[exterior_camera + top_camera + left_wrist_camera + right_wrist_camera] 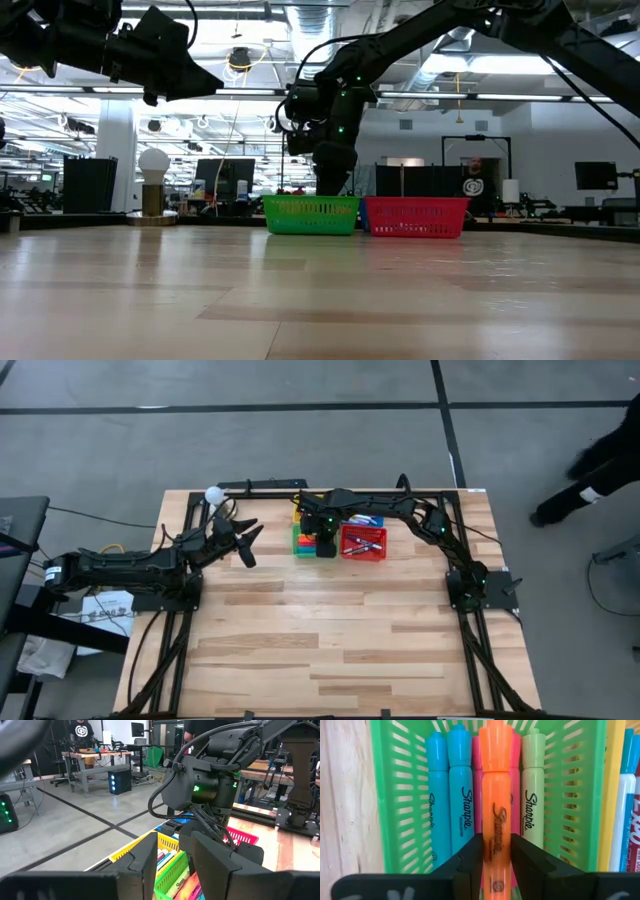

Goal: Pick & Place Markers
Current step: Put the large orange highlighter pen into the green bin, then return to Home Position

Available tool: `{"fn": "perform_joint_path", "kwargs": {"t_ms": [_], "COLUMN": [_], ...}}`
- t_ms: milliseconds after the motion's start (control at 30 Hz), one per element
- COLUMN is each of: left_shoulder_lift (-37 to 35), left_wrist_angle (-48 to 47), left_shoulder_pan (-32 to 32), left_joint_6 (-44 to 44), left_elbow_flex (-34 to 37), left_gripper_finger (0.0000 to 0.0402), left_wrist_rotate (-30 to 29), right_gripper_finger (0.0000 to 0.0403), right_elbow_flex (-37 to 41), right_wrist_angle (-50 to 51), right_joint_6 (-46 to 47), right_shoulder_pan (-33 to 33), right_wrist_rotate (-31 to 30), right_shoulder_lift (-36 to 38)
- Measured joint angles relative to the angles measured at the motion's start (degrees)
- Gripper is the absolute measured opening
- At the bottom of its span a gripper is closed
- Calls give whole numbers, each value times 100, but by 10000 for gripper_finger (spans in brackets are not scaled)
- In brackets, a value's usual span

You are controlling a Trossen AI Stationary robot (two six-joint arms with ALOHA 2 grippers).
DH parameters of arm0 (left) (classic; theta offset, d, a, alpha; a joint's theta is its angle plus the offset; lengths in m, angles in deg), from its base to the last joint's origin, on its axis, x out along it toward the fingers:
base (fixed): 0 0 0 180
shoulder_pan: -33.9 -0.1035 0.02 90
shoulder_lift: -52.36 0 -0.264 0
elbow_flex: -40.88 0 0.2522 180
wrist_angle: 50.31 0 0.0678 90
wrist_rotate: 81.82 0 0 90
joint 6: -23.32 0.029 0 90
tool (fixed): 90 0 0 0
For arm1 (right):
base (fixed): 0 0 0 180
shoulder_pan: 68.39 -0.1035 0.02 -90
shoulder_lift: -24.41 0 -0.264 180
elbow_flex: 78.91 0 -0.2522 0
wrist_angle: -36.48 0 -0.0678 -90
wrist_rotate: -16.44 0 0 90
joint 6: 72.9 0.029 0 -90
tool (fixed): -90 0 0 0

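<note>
My right gripper [496, 842] hangs over the green mesh basket [395, 795] at the table's far middle [303, 542], shut on an orange marker [496, 780]. Under and beside that marker, two blue markers [451, 795], pink ones [476, 795] and a pale green one [533, 795] lie side by side on the basket's floor. In the low view the right gripper [335, 185] reaches down behind the basket's rim [310, 215]. My left gripper [248, 542] hovers open and level to the left of the baskets, holding nothing [175, 855]. My right gripper pinches the orange marker's barrel [496, 827] between its two fingers, toward the end away from the cap. The fingers come steeply from above, one on each long side. The marker lies along the basket over the pink markers; whether it rests on them I cannot tell.
A red basket [364, 543] with markers stands right of the green one, with a blue basket [365, 520] and a yellow basket [145, 845] behind them. A white bulb on a stand [213, 493] sits at the far left corner. A person [600, 460] stands beyond the table's right.
</note>
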Motion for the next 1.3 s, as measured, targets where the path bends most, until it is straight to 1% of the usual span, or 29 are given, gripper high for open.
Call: {"fn": "perform_joint_path", "kwargs": {"t_ms": [500,667,900,1100,1167,1300], "left_shoulder_lift": [0,-1,0,0,-2,-2], "left_wrist_angle": [22,24,42,47,66,104], "left_shoulder_pan": [0,2,1,2,0,0], "left_joint_6": [-2,-2,-2,-4,-6,-20], "left_elbow_flex": [0,0,0,0,0,0], "left_gripper_finger": [117,117,117,117,117,117], "left_wrist_rotate": [0,0,0,0,0,0], "right_gripper_finger": [89,87,86,86,86,86], "right_elbow_flex": [-33,-463,-1464,-2210,-2369,-2330], "right_wrist_angle": [66,409,1115,1446,1431,1465], "right_joint_6": [46,239,371,474,470,461], "right_shoulder_pan": [-2,-2,-2,-2,-2,0], "right_wrist_rotate": [-2,-4,-4,0,2,55], "right_shoulder_lift": [2,15,18,20,20,49]}}
